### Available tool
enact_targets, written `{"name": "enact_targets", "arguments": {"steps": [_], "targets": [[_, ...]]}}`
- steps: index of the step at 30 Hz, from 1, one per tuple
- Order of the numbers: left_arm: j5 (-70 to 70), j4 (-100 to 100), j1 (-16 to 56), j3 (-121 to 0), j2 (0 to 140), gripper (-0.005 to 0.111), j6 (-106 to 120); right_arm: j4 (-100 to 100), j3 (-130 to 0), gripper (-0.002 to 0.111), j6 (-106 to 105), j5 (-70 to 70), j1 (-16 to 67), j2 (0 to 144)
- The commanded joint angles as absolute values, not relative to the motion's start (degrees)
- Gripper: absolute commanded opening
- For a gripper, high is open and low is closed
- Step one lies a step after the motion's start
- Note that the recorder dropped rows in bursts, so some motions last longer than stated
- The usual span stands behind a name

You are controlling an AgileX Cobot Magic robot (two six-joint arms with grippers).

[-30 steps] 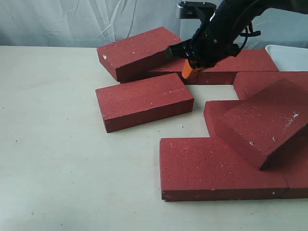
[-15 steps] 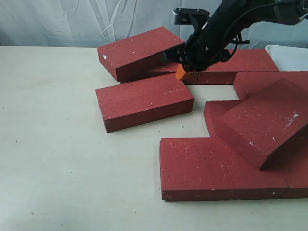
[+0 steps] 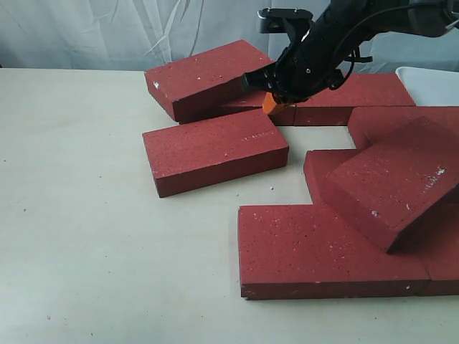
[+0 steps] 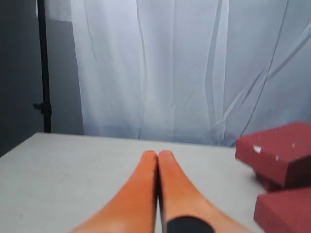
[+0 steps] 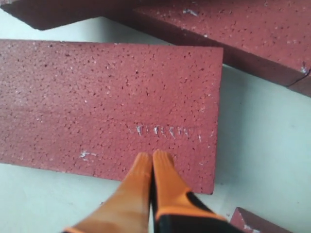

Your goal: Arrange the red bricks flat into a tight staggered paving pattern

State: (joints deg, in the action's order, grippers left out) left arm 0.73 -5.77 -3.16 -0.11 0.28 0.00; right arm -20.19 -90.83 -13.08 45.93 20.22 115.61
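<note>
right pincer (image 5: 152, 156), left pincer (image 4: 157, 154) clenched, empty; red bricks (image 3: 215, 150) lie overlapping, some tilted

- The left gripper (image 4: 157, 158) shows two orange fingers pressed together, holding nothing, over a pale tabletop (image 4: 73, 165).
- Red bricks (image 4: 279, 150) lie well apart from it, one resting atop another.
- A white curtain (image 4: 170, 68) hangs behind, beside a dark pole (image 4: 43, 68).

Count: bricks (image 3: 215, 150) 9 in view, several partly covered, 2 tilted on others. Grippers 2: left gripper (image 4: 157, 158), right gripper (image 3: 270, 104). Tray (image 3: 432, 83) 1. Table (image 3: 86, 229) 1.
</note>
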Motion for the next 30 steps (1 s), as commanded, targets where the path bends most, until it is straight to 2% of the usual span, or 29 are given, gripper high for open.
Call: {"name": "enact_targets", "arguments": {"steps": [1, 17, 22, 30], "targets": [[9.3, -7.9, -3.3, 0.0, 0.0, 0.000, 0.0, -20.1, -91.1, -0.001, -13.5, 44.2, 20.1, 115.5], [22.3, -12.7, -3.3, 0.0, 0.0, 0.000, 0.0, -20.0, -91.1, -0.001, -13.2, 50.2, 20.1, 115.5], [23.1, -21.0, -3.3, 0.0, 0.0, 0.000, 0.4, -20.1, -91.1, -0.001, -12.9, 56.4, 20.1, 115.5], [22.0, -36.7, -3.3, -2.0, 0.0, 0.000, 2.1, -21.6, -91.1, -0.001, -12.9, 58.8, 20.1, 115.5]]}}
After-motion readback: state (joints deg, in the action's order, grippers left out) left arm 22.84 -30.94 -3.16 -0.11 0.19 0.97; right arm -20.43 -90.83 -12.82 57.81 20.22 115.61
